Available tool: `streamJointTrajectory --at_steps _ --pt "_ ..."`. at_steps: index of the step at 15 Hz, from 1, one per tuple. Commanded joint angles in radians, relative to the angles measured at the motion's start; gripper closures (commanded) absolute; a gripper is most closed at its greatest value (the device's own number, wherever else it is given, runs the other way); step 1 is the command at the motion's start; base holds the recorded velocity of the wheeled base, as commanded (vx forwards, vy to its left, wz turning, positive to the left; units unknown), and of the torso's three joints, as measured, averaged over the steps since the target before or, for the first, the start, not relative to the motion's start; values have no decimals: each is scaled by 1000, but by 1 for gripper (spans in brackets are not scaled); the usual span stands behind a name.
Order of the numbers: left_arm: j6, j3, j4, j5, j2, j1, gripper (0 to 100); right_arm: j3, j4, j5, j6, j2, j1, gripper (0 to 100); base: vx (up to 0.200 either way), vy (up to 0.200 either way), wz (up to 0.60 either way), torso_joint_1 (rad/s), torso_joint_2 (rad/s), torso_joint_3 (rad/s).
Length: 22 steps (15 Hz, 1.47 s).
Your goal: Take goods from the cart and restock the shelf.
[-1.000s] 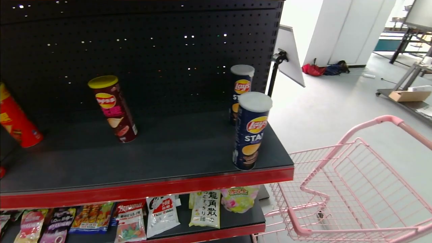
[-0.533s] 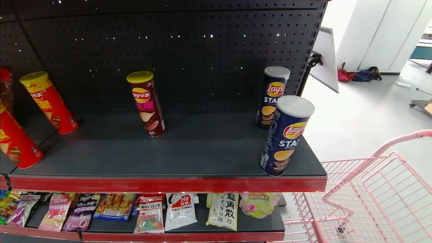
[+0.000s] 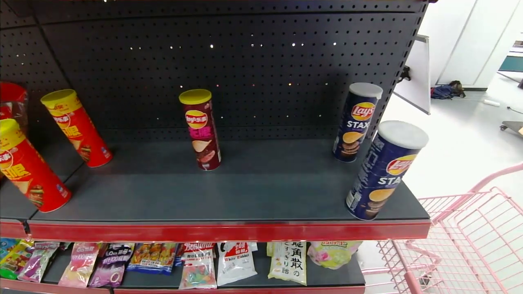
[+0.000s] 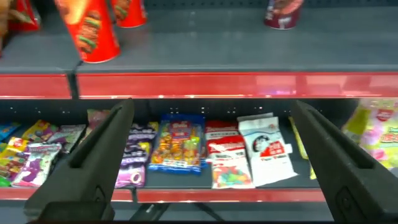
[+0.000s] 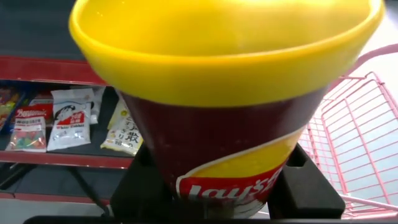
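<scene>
Right jaws squeeze dark red chip can (image 5: 217, 143), held between them, not yet on shelf (image 3: 261, 192) ahead. Left jaws wide apart, nothing between. Blue can (image 3: 384, 171) stands on shelf. Held can left to place.

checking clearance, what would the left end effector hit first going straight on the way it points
Most likely the snack bags on the lower shelf: the left end effector, open, points at them under the red shelf edge. Depth is unclear.

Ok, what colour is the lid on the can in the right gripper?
The can has a yellow lid; clearest in the right wrist view.
</scene>
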State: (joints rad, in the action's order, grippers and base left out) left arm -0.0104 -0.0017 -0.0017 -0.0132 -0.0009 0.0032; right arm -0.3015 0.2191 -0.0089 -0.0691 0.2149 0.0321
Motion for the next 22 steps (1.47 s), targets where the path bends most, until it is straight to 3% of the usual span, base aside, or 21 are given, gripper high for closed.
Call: streamJointTrajectory --at_steps 1,13,18,21,22 --pt "0 2 0 -1 1 0 0 12 2 1 0 -32 0 100 0 200 0 12 -2 -7" --pt "0 2 0 -1 1 0 0 36 2 3 2 -52 0 100 0 200 0 -1 4 1" --pt "3 0 2 -1 1 0 0 41 0 7 0 -58 0 100 0 0 0 0 0 0" --pt "-8 0 0 2 50 -2 0 91 -3 231 -9 -127 -6 100 0 0 0 0 0 0" --pt "-59 -3 -3 38 48 -17 0 102 -6 270 -20 -127 -6 100 0 0 0 0 0 0"
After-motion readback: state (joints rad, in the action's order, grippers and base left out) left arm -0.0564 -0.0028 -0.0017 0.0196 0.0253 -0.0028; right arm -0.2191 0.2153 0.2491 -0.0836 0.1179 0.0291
